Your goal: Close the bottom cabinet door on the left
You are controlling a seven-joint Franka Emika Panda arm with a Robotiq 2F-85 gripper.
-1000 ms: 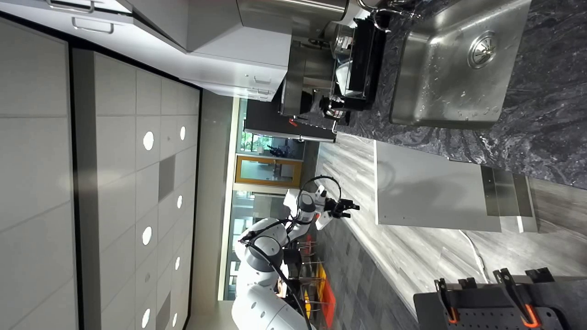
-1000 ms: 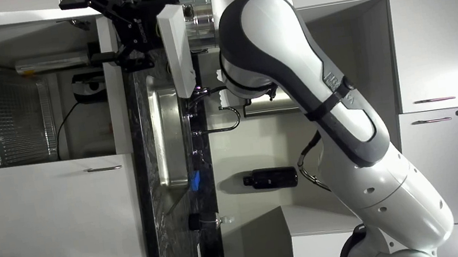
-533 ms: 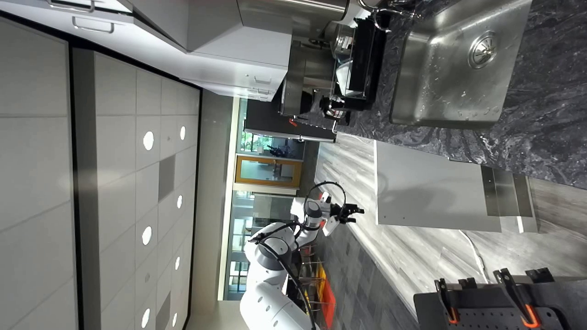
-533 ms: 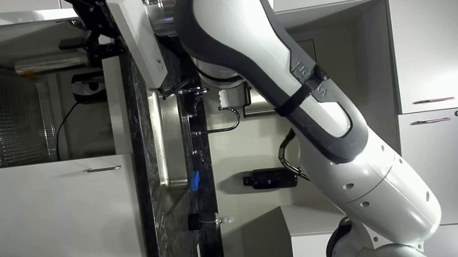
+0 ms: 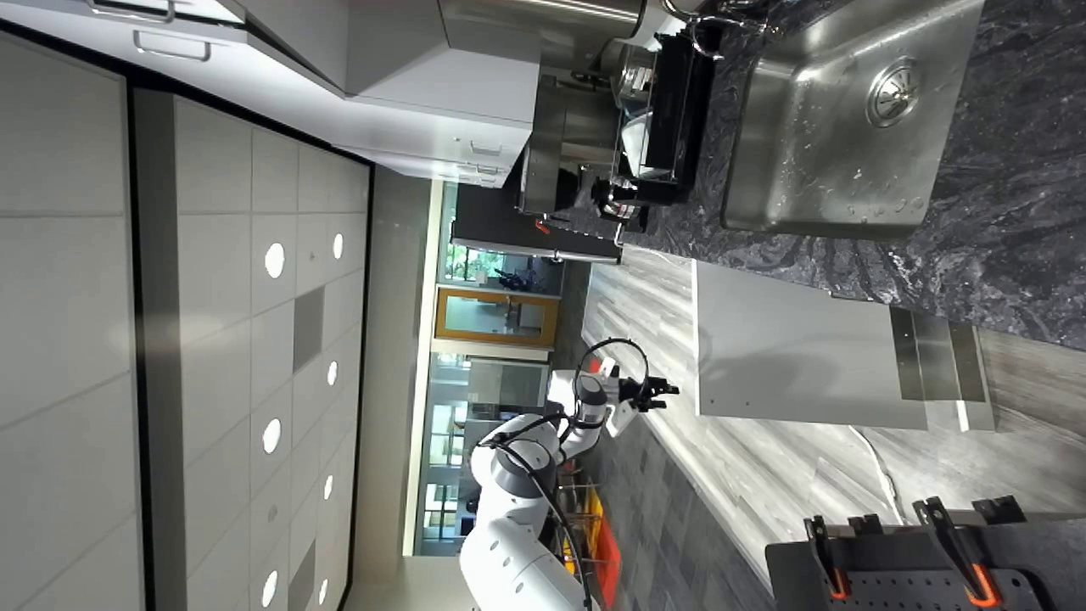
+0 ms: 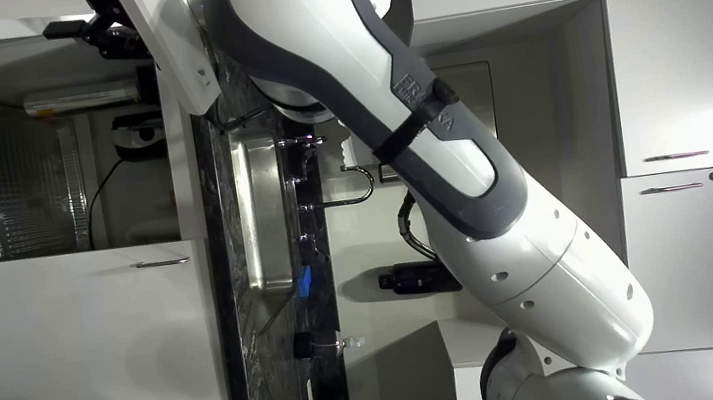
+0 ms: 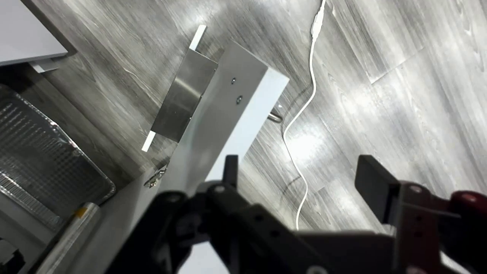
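Observation:
The bottom cabinet door stands open, a pale grey panel swung out from the cabinet in an exterior view [image 5: 797, 348]. In an exterior view [image 6: 11, 26] its bright end edge shows at the upper left. In the wrist view its inner face and white edge [image 7: 247, 121] run diagonally at left centre. My gripper [image 5: 670, 397] is open and empty, beside the door. In the wrist view the gripper [image 7: 300, 175] has one finger overlapping the door's edge and the other over bare floor; I cannot tell whether it touches. In an exterior view [image 6: 74, 30] only one finger shows.
The open cabinet holds a foil tray [image 7: 34, 160] and a long roll [image 7: 70, 236]. A closed cabinet door [image 6: 73, 365] adjoins it. The dark countertop [image 5: 1018, 204] with the steel sink [image 5: 823, 170] is above. A white cable [image 7: 312, 72] lies on the floor.
The arm and open gripper have moved left and up in one exterior picture and slightly right in another, closer to the door. The door has not visibly moved.

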